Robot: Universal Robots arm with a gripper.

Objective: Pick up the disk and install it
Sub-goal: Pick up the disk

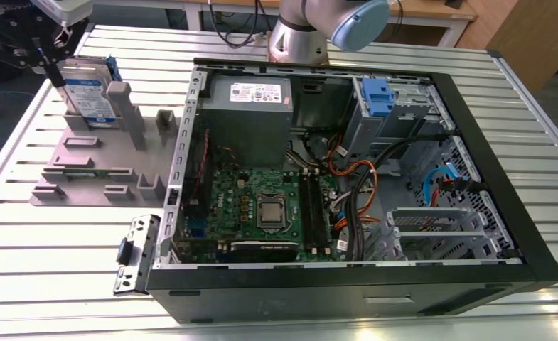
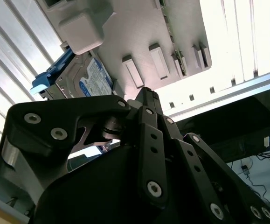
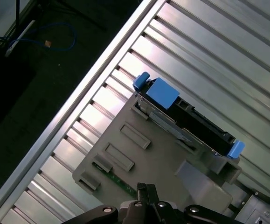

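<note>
The disk (image 1: pixel 91 96) stands on edge in a slot of the grey holder (image 1: pixel 89 160), at the exterior view's upper left. It is silver with a white-and-blue label and a blue bracket. My black gripper (image 1: pixel 49 71) hovers just to the disk's left, above the holder, with its fingers together and nothing between them. In the second wrist view the disk (image 2: pixel 86 79) lies past the gripper (image 2: pixel 145 93), apart from it. The first wrist view looks down on the disk's (image 3: pixel 186 119) blue-framed top edge, with the gripper (image 3: pixel 143 189) over the holder (image 3: pixel 139 158).
An open computer case (image 1: pixel 506 234) lies to the exterior view's right of the holder, with a grey power supply (image 1: pixel 250 106) and a drive cage with a blue latch (image 1: pixel 378 96). A loose metal bracket (image 1: pixel 136 252) lies by the case. The arm's base (image 1: pixel 303 35) stands behind.
</note>
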